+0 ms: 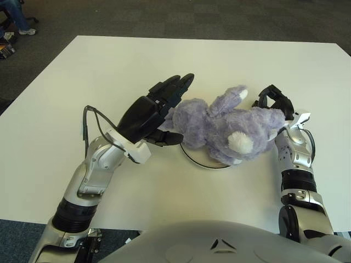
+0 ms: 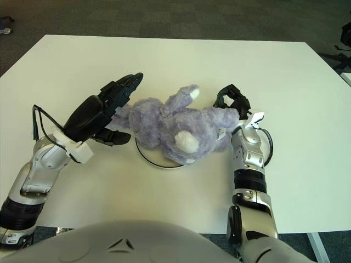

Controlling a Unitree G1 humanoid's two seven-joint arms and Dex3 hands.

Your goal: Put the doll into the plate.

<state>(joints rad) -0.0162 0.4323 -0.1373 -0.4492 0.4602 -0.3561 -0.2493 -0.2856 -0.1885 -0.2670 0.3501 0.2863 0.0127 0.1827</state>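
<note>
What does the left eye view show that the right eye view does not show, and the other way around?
The left eye view shows more of a person's leg and shoe at the top left, on the carpet. Only the right eye view shows dark equipment at the right edge and the table's front right corner. Both show the purple doll lying on the plate, the left hand open beside the doll's left, and the right hand curled at its right.

Fuzzy purple plush doll [image 1: 225,129]; smooth matt white table [image 1: 181,66]; plate [image 1: 200,160] seemingly clear, dark-rimmed.
</note>
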